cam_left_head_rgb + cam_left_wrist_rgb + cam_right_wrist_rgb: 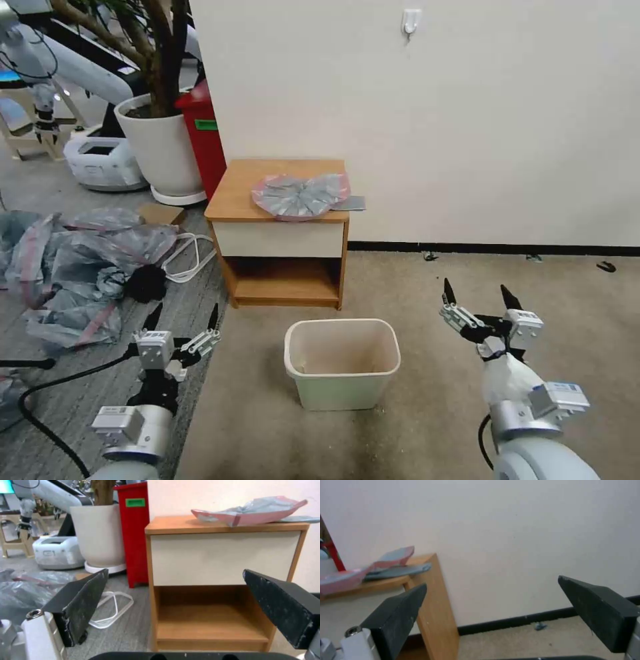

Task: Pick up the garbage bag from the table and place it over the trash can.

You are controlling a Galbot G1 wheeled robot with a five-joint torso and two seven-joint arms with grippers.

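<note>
- We see the garbage bag (301, 195) lying crumpled on the tabletop (243, 187) of the small wooden nightstand, toward its right half, with its pink band around the edge and a grey corner reaching over the right rim.
- The nightstand stands against the far wall, with a cream drawer front and an open lower shelf beneath it.
- The trash can (342, 363) sits on the carpet just in front of the nightstand, nearer to us, upright, its mouth uncovered.
- Our left claw (183, 319) hovers well above the floor, to the left of the trash can and nearer than the nightstand; its fingers are spread apart and hold nothing.
- In the left wrist view the left claw's two dark fingers (81, 602) frame the nightstand front, and the bag (250, 512) lies above and beyond them on the tabletop, well apart.
- Our right claw (481, 297) hangs to the right of the trash can, also spread wide with nothing between its fingers.
- The bag lies far and to the left of the right claw, well apart from it.
- A heap of similar grey-pink bags (80, 267) lies on the floor at the far left, beside a white plant pot (163, 150) and a red bin (203, 130).
</note>
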